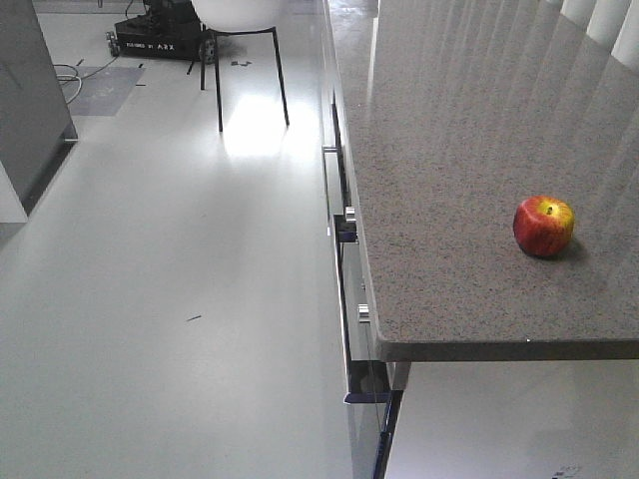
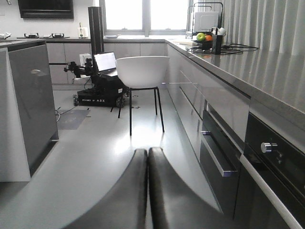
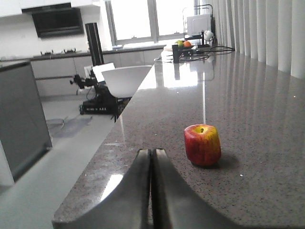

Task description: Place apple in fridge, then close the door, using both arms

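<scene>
The red apple [image 1: 544, 227] with a yellow patch at the stem stands upright on the speckled grey counter [image 1: 449, 150], near its front right part. In the right wrist view the apple [image 3: 202, 144] is a little ahead and to the right of my right gripper [image 3: 152, 151], which is shut and empty above the counter's near edge. My left gripper [image 2: 147, 151] is shut and empty, held a little above counter height over the floor beside the counter's drawers [image 2: 217, 157]. No fridge or fridge door shows in any view. Neither gripper shows in the exterior view.
A white chair on black legs [image 2: 142, 71] stands ahead on the floor, with a black wheeled robot base [image 2: 100, 93] behind it. A dark grey counter panel [image 2: 28, 95] is at the left. A fruit bowl [image 3: 183, 44] and cables sit at the counter's far end.
</scene>
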Tool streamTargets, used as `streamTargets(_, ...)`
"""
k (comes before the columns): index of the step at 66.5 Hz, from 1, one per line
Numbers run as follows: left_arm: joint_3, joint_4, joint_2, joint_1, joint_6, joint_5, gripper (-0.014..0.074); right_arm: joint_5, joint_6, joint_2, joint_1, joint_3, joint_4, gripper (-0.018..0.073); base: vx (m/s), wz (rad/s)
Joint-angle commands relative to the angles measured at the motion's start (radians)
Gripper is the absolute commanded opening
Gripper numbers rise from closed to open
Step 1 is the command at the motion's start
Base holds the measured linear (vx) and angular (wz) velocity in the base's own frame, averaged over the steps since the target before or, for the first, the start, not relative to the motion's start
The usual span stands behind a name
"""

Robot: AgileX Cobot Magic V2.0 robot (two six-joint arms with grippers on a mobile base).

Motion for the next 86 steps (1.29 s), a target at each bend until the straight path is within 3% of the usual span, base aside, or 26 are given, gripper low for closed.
streamTargets(1,0.014,0.000,-0.016,-0.005,-0.005,-0.081,-0.0006,0.084,-0.086,0.106,-0.004,-0.147,-0.035,-0.0003,0.00,0.00)
streamTargets(14,0.014,0.000,-0.016,-0.005,-0.005,-0.081,-0.0006,0.364,-0.121,0.319,-0.004,-0.359,-0.061,-0.0002,0.00,0.00)
streamTargets(27,0.014,0.000,-0.015,-0.005,-0.005,-0.081,-0.0006,0.440,-0.070,0.524,-0.004,-0.446,-0.068,0.0074,0.00,0.00)
streamTargets(32,0.014,0.000,-0.015,-0.005,-0.005,-0.081,-0.0006,0.434,-0.048,0.596,-0.004,-0.460,-0.068,0.0159,0.00,0.00)
streamTargets(48,0.014,0.000,-0.015,-0.005,-0.005,-0.081,-0.0006,0.376,-0.018,0.775,-0.004,-0.499,-0.071,0.0548,0.00,0.00)
streamTargets(55,0.014,0.000,-0.015,-0.005,-0.005,-0.081,-0.0006,0.352,0.022,0.850,-0.006,-0.533,-0.099,0.0649,0.00,0.00)
streamTargets(70,0.014,0.000,-0.015,-0.005,-0.005,-0.081,-0.0006,0.362,0.056,1.047,-0.107,-0.663,-0.129,0.0654,0.00,0.00)
streamTargets(86,0.014,0.000,-0.015,-0.005,-0.005,-0.081,-0.0006,0.391,0.023,1.226,-0.145,-0.809,-0.138,0.0650,0.00,0.00)
